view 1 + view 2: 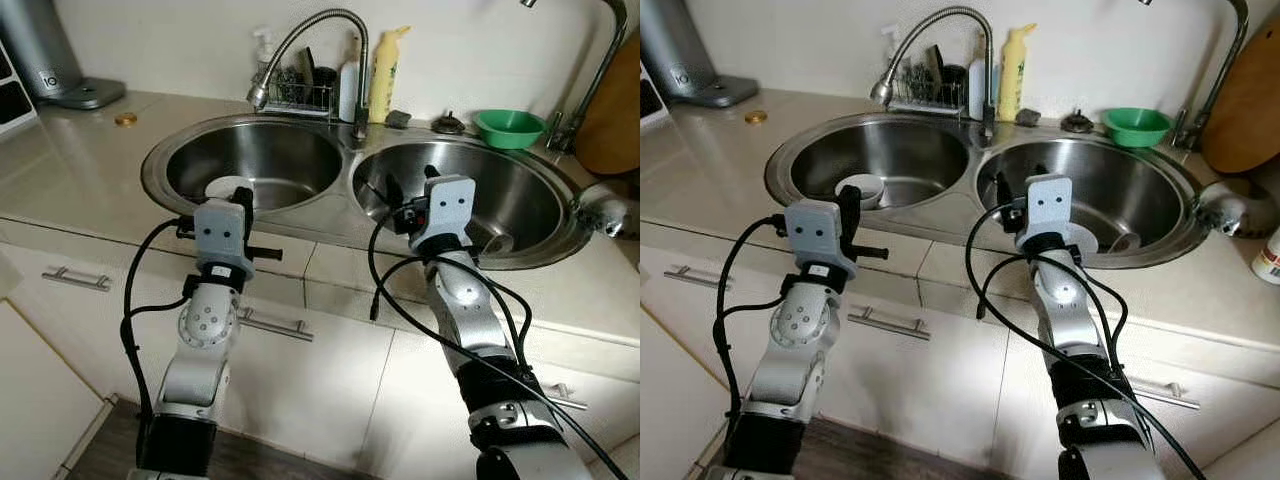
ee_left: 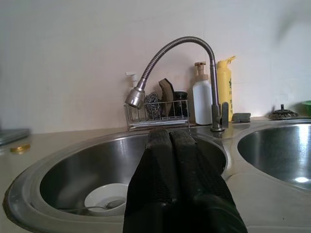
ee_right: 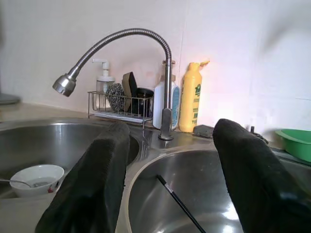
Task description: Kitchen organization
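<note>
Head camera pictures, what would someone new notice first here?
A stainless double sink spans the counter, with a gooseneck faucet arching over the left basin, where a white bowl holds a spoon. The left gripper hovers shut at that basin's front edge, while the right gripper hangs open over the right basin.

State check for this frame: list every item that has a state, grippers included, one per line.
left gripper: shut, empty, at the left basin's front rim.
right gripper: open, empty, over the right basin's rim.
white bowl: upright in the left basin, spoon inside.
faucet: spout over the left basin, no water running.
green bowl: upright on the counter behind the right basin.
</note>
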Robot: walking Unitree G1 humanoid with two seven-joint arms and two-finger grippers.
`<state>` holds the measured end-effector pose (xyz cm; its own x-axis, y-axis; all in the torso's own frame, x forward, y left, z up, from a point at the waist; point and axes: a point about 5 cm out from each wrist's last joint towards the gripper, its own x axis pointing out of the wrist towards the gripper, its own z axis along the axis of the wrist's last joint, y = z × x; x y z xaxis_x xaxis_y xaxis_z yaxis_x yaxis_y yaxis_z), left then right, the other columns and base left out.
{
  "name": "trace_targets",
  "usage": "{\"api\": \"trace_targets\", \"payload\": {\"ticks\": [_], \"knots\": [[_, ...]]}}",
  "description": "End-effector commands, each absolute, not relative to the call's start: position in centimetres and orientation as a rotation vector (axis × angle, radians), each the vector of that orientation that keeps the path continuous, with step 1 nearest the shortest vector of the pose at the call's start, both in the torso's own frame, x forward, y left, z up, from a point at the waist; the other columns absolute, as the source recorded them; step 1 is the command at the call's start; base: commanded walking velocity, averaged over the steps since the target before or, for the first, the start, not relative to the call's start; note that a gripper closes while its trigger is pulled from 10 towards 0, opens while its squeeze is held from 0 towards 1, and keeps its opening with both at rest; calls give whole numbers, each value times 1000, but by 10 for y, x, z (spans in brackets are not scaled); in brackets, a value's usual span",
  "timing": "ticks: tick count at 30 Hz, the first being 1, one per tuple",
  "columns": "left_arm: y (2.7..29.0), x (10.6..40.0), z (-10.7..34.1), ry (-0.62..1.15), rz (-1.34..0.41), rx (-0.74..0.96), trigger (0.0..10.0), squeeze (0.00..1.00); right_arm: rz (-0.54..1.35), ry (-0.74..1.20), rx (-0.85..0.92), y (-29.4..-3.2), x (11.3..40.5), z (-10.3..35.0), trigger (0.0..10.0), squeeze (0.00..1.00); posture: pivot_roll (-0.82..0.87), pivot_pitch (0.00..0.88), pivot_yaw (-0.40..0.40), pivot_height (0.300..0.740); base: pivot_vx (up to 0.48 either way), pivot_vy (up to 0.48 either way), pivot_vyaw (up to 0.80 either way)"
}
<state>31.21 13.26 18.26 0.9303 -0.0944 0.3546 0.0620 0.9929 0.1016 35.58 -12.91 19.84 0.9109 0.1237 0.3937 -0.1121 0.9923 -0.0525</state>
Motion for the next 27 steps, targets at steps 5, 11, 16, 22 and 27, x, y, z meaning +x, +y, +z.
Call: {"api": "trace_targets", "payload": {"ticks": [5,11,16,22,27], "knots": [[131,313,187,-381,-92,82,10000,0,105,-493,14,-127,349,216,10000,0,114,0,18,740,0,466,0],[132,313,188,-381,-93,84,10000,0,97,-502,15,-126,346,217,10000,0,117,0,17,740,0,467,0],[131,313,187,-381,-95,84,10000,0,101,-511,10,-122,341,220,10000,0,119,0,14,740,0,467,0],[132,313,187,-382,-96,85,10000,0,101,-516,7,-121,337,220,10000,0,116,0,13,740,0,467,0],[130,312,185,-378,-100,84,10000,0,94,-505,15,-122,335,218,10000,0,114,0,13,740,0,467,0]]}}
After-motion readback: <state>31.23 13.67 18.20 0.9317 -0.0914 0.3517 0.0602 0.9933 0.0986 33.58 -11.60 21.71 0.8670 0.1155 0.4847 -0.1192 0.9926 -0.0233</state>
